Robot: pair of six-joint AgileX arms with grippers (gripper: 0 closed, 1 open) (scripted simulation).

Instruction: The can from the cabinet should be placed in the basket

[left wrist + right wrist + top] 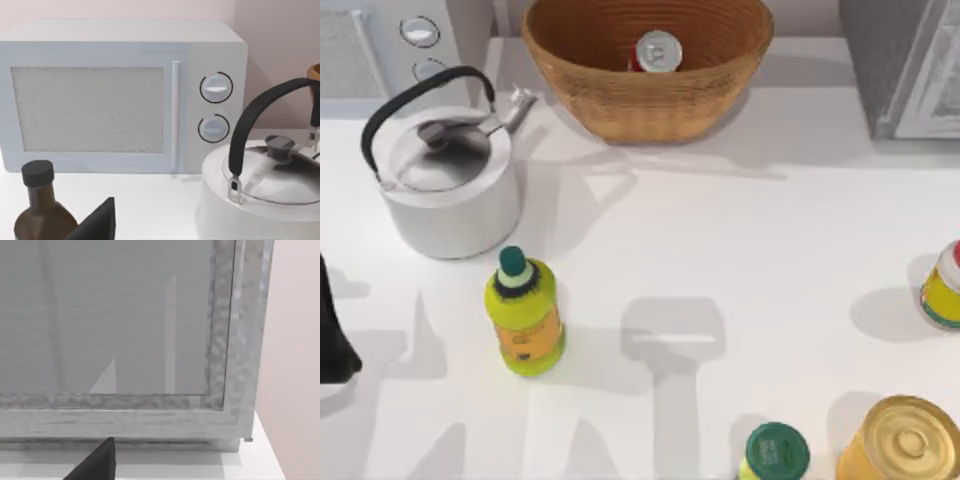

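The small red can (657, 50) with a shiny silver top stands inside the tan wicker basket (620, 112) at the back middle of the table. No gripper touches it. The grey cabinet (880, 70) with a white-framed door sits at the back right, and its door (125, 320) is shut close in front of the right wrist camera. A dark piece of my right gripper (97, 462) shows low in that view. My left gripper (97, 222) is parked at the table's left edge, where its dark arm (332, 335) shows.
A white kettle (450, 180) with a black handle stands left of the basket, before a white microwave (120, 95). A yellow bottle with green cap (525, 320) stands mid-left. A gold-lidded yellow can (905, 440), a green cap (777, 452) and another container (945, 285) sit right. A dark bottle (40, 210) is near the left gripper.
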